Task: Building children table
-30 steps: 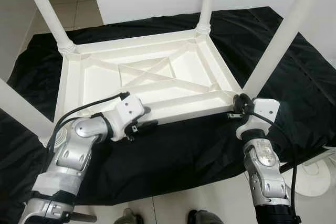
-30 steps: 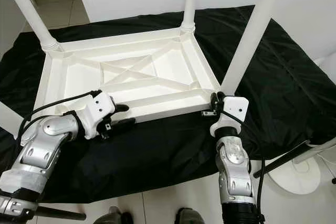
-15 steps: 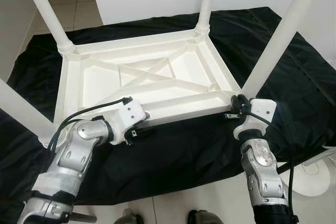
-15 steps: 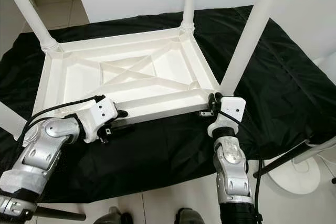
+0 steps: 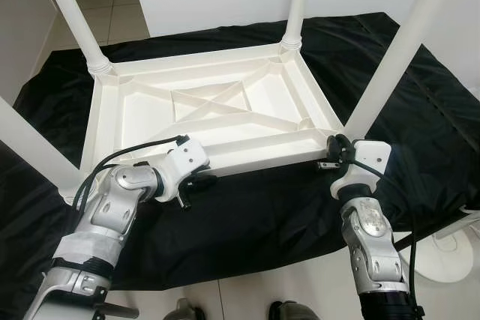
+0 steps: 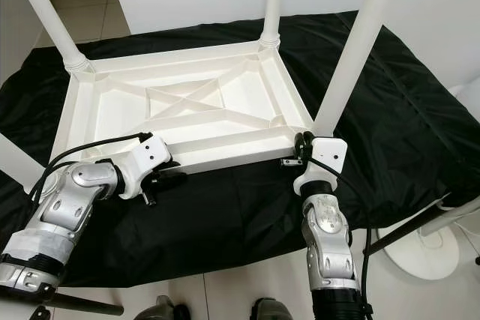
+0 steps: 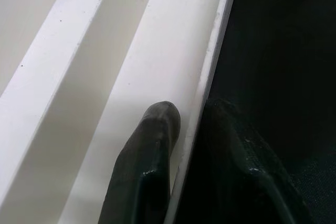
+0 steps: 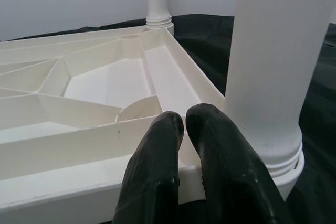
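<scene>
Table, white plastic and upside down, lies on a black cloth spread over a work table, its four legs pointing up. All legs look seated in their corner sockets, so the step in hand is probably gripping the near rim to lift or turn the piece over.

To do that well, both grips should sit firmly on the rim before any lift, and both arms should rise together so the frame does not twist or slip. The near right leg stands just beside the right arm; the wrist should stay clear of it as the table tips. The cloth could drag along if a finger pinches it with the rim.

Left end effector is at the near rim toward the left corner. In the left wrist view its fingers straddle the rim edge, one on the white inner face and one on the dark outer side, narrowly parted and apparently clamping the rim.

Right end effector is at the near right corner, beside the leg's base. In the right wrist view its fingertips are pressed together, clenched on nothing, resting over the corner of the rim.
</scene>
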Robot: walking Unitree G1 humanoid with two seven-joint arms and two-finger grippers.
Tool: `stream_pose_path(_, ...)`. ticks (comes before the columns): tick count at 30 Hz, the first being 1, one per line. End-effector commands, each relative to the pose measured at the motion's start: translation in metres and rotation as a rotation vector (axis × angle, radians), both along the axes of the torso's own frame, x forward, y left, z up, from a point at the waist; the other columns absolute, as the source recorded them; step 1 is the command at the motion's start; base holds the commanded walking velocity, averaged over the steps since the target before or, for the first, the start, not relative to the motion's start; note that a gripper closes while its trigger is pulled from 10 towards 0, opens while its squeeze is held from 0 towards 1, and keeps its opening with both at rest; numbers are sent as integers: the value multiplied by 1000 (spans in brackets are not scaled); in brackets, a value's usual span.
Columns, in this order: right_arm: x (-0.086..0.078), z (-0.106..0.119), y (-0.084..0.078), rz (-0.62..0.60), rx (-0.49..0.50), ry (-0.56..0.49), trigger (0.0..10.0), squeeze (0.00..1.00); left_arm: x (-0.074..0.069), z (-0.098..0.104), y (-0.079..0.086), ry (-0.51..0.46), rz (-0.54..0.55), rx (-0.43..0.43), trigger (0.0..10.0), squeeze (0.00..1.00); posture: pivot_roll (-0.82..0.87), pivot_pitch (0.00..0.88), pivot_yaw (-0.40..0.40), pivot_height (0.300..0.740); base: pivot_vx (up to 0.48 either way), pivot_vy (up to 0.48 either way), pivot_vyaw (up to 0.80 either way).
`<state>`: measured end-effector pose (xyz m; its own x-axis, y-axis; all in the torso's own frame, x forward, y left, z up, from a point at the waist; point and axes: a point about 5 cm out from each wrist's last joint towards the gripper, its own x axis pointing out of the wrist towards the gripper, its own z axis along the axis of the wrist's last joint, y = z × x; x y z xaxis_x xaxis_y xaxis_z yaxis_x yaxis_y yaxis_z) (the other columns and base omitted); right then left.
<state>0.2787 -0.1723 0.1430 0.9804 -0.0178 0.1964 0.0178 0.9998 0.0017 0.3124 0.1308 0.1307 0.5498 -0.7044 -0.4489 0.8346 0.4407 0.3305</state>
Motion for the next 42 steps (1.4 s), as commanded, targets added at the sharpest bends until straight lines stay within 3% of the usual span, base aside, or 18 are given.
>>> stream_pose_path(1,1,-1,2,4,-4,-1,10000,0,9,-1,-5,-128,182,0,0,0,-118,79,57,740,0,0,0)
stream_pose_path(9,2,-1,5,9,-2,-1,10000,0,11,4,-32,-156,139,-39,0,0,-115,83,53,740,0,0,0)
stream_pose_path(10,2,0,5,9,-1,-2,10000,0,10,7,-48,-160,109,-62,0,0,-116,84,54,740,0,0,0)
stream_pose_path(14,3,0,5,8,0,-3,10000,0,9,9,-61,-164,85,-80,0,0,-118,85,55,740,0,0,0)
stream_pose_path(16,3,0,6,4,2,-4,10000,0,9,12,-76,-170,56,-100,0,0,-122,86,57,740,0,0,0)
stream_pose_path(22,3,1,6,-1,6,-5,10000,0,12,19,-99,-189,39,-124,0,0,-129,91,63,740,0,0,0)
stream_pose_path(24,3,1,6,-1,6,-5,10000,0,12,19,-99,-189,39,-124,0,0,-129,91,63,740,0,0,0)
stream_pose_path(25,3,1,7,-3,6,-6,10000,0,15,23,-110,-207,46,-135,353,0,-131,99,64,740,0,0,0)
stream_pose_path(27,3,1,7,-5,5,-6,10000,0,16,26,-115,-217,42,-147,39,0,-131,99,64,740,0,0,0)
stream_pose_path(28,3,1,7,-7,5,-7,10000,0,17,28,-119,-222,41,-155,353,0,-138,105,69,740,0,0,0)
stream_pose_path(29,3,2,7,-9,5,-8,10000,0,17,30,-121,-225,43,-159,2471,0,-138,105,69,740,0,0,0)
stream_pose_path(30,3,2,7,-9,5,-8,10000,0,17,30,-121,-225,43,-159,2471,0,-138,105,69,740,0,0,0)
stream_pose_path(31,3,1,6,-11,4,-8,10000,0,17,31,-122,-237,42,-159,10000,0,-139,106,69,740,0,0,0)
stream_pose_path(39,0,-1,6,-19,2,-1,10000,0,13,28,-115,-223,38,-203,10000,0,-135,119,74,740,0,0,0)
stream_pose_path(40,0,-2,6,-19,2,1,10000,0,11,29,-112,-209,44,-249,10000,1000,-129,121,72,740,0,0,0)
stream_pose_path(42,0,-2,7,-19,1,3,10000,0,8,32,-108,-213,45,-311,10000,1000,-127,122,71,740,0,0,0)
